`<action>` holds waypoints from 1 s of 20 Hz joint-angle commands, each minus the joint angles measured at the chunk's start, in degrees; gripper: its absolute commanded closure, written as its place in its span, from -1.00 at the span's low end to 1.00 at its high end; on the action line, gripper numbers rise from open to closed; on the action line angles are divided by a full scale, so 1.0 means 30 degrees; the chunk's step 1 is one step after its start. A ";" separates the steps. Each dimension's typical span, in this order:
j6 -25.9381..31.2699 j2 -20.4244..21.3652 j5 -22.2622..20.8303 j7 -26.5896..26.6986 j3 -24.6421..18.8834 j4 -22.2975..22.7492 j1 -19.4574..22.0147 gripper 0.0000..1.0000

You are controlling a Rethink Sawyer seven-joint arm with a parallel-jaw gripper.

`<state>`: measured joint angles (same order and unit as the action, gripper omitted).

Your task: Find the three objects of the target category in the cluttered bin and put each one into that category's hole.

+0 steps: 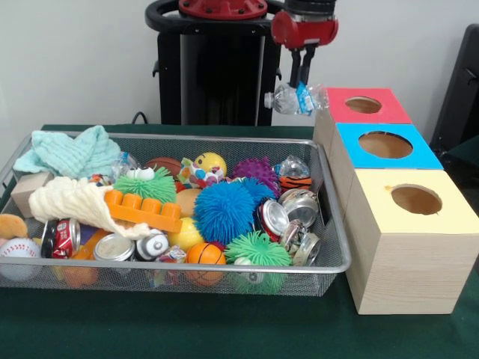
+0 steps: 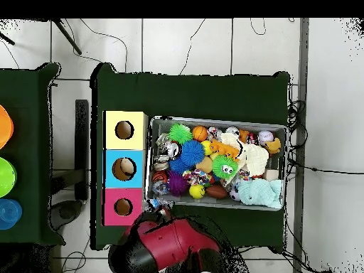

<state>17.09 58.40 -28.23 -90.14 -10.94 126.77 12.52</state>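
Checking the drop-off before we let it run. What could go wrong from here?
1. The gripper holds the bottle crosswise near its middle, left of the red box's hole, not above it. Released here, it would likely miss or hit the box edge.
2. The thin bottle could twist or slip in that grip during the move across.
3. Lying sideways, it may bridge the hole instead of dropping through.

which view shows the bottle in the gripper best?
Front view. The clear bottle with a blue label hangs sideways from the gripper, beside the red-panelled box and short of its hole. Overhead, the arm covers most of it; only a sliver shows.
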 commanded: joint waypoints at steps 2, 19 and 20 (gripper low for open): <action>0.2516 0.1802 0.0900 0.1842 -0.3151 0.2161 0.2056 1.00; 0.3249 0.2123 0.1172 0.0531 -0.4586 0.1806 0.2650 1.00; 0.3131 0.2079 0.1149 0.0334 -0.4612 0.1757 0.2550 1.00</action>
<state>20.60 65.14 -26.35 -90.14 -20.36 131.52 19.95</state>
